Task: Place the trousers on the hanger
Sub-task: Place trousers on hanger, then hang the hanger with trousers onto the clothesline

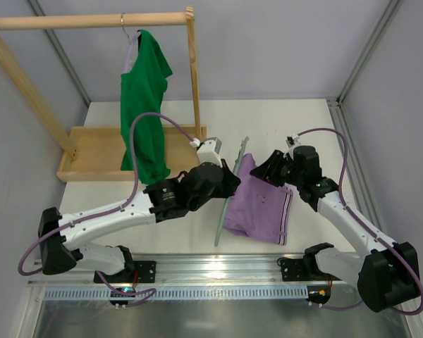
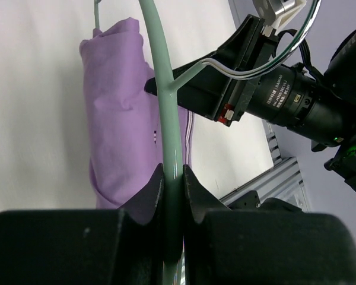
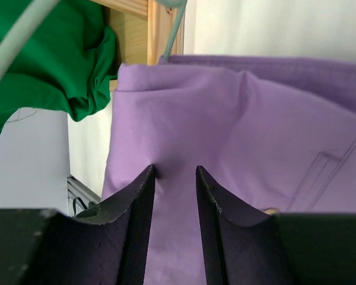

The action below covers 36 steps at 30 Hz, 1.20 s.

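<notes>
Mint-green hanger (image 2: 169,119) pinched between left fingers (image 2: 145,199) shows from the left wrist and from above; right fingers (image 3: 136,202), spread, touch lilac trousers (image 3: 237,136).

Lighting: bright, even and diffuse, coming from overhead.
Shadows under the arms on the white table (image 1: 268,120) are soft and faint. A glare streak marks the near metal rail (image 1: 218,266). Wrist views go soft in their dark near foreground; the trousers (image 3: 225,136) stay sharp.
</notes>
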Tool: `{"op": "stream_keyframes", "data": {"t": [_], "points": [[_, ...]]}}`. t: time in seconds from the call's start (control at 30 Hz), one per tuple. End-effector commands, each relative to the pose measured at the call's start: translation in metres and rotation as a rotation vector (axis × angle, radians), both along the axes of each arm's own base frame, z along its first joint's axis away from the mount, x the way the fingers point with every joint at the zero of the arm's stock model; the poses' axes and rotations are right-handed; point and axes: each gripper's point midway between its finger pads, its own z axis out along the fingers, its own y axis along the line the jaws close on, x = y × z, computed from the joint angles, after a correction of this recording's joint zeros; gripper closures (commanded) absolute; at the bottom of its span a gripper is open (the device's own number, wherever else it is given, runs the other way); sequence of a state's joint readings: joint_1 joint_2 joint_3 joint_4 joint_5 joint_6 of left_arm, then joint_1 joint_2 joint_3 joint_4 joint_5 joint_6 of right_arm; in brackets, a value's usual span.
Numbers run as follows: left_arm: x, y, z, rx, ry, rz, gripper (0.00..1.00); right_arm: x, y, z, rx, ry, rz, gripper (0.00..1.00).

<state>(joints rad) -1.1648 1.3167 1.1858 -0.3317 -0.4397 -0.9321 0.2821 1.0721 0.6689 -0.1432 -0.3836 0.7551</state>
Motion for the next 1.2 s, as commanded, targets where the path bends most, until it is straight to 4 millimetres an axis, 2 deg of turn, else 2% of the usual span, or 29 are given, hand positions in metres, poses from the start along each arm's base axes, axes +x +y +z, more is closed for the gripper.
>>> {"op": "stream_keyframes", "data": {"t": [0.0,0.2,0.27,0.43,0.47,0.5,0.53,0.6,0.63,0.67,0.73,0.8,0.83,0.9,0.93,0.97,1.03,1.07,1.13,1.17], "points": [[0.000,0.012,0.077,-0.134,-0.125,0.021,0.99,0.007,0.002,0.027,0.023,-0.086,-0.024,0.63],[-0.004,0.036,0.095,-0.124,-0.146,0.048,0.99,-0.012,0.009,0.056,0.049,-0.145,0.033,0.62],[-0.005,0.047,0.108,-0.136,-0.153,0.064,0.99,-0.019,0.011,0.066,0.058,-0.166,0.052,0.60],[-0.015,0.073,0.113,-0.108,-0.137,0.073,0.99,-0.036,0.027,0.085,0.090,-0.228,0.141,0.60],[-0.017,0.078,0.112,-0.107,-0.130,0.074,1.00,-0.039,0.029,0.094,0.092,-0.249,0.160,0.58],[-0.021,0.087,0.116,-0.123,-0.122,0.082,1.00,-0.044,0.034,0.099,0.093,-0.258,0.184,0.57],[-0.024,0.099,0.105,-0.074,-0.101,0.094,0.99,-0.045,0.035,0.113,0.092,-0.291,0.190,0.56],[-0.031,0.117,0.103,-0.062,-0.088,0.110,0.99,-0.050,0.037,0.125,0.085,-0.307,0.199,0.50],[-0.033,0.125,0.102,-0.056,-0.085,0.119,1.00,-0.051,0.037,0.139,0.090,-0.334,0.197,0.48],[-0.034,0.136,0.096,-0.022,-0.077,0.133,0.99,-0.051,0.037,0.143,0.086,-0.335,0.196,0.47],[-0.040,0.156,0.105,-0.039,-0.090,0.146,1.00,-0.051,0.039,0.157,0.089,-0.357,0.199,0.44],[-0.042,0.173,0.109,-0.029,-0.100,0.170,0.99,-0.048,0.040,0.157,0.084,-0.341,0.198,0.43],[-0.045,0.184,0.121,-0.056,-0.116,0.178,0.99,-0.047,0.041,0.155,0.081,-0.329,0.197,0.43],[-0.047,0.198,0.125,-0.037,-0.123,0.197,0.99,-0.046,0.043,0.151,0.083,-0.312,0.198,0.42],[-0.049,0.205,0.138,-0.065,-0.134,0.199,0.99,-0.047,0.045,0.147,0.083,-0.304,0.201,0.42],[-0.050,0.211,0.142,-0.069,-0.138,0.205,0.99,-0.046,0.045,0.145,0.086,-0.302,0.198,0.41],[-0.053,0.223,0.144,-0.043,-0.136,0.218,0.99,-0.046,0.045,0.139,0.086,-0.284,0.187,0.34],[-0.055,0.231,0.152,-0.057,-0.134,0.231,1.00,-0.046,0.046,0.139,0.089,-0.287,0.188,0.32],[-0.057,0.249,0.144,0.010,-0.114,0.264,0.99,-0.044,0.047,0.141,0.092,-0.289,0.191,0.28],[-0.058,0.254,0.148,-0.003,-0.103,0.284,0.99,-0.043,0.048,0.143,0.091,-0.294,0.190,0.26]]}}
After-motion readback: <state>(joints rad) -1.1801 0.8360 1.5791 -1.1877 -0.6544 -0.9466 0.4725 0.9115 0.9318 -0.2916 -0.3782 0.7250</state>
